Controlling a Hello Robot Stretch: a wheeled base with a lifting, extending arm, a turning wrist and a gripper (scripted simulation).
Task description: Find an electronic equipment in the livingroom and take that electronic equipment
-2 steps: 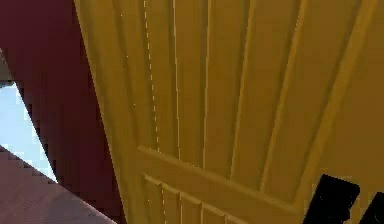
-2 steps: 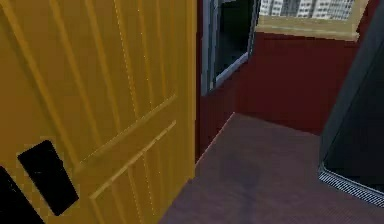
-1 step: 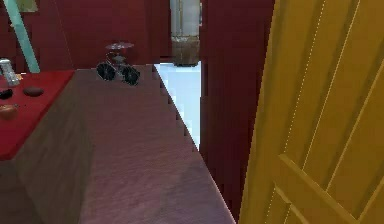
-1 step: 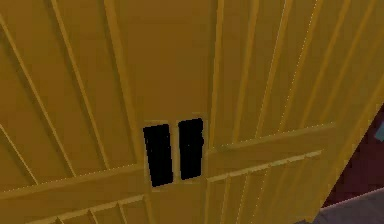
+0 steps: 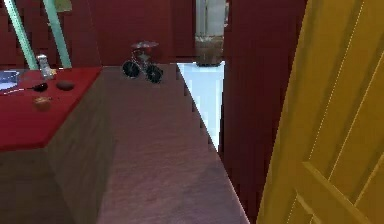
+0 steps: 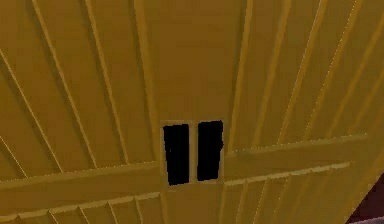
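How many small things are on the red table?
5: a white bottle-shaped thing at the back, a dark blob right of it, a second dark blob nearer, an orange-brown round thing nearer still, a pale dish at the left edge. More may lie beyond that edge.

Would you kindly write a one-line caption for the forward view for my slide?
Red-topped counter with small items at left, a small wheeled toy ahead, yellow door at right.

Arm pose unclear, gripper pose unclear

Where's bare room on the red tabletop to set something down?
Bare: the red tabletop's near half, toward its front edge. Crowded: its far end, with a small white bottle, dark round lumps and a pale dish.
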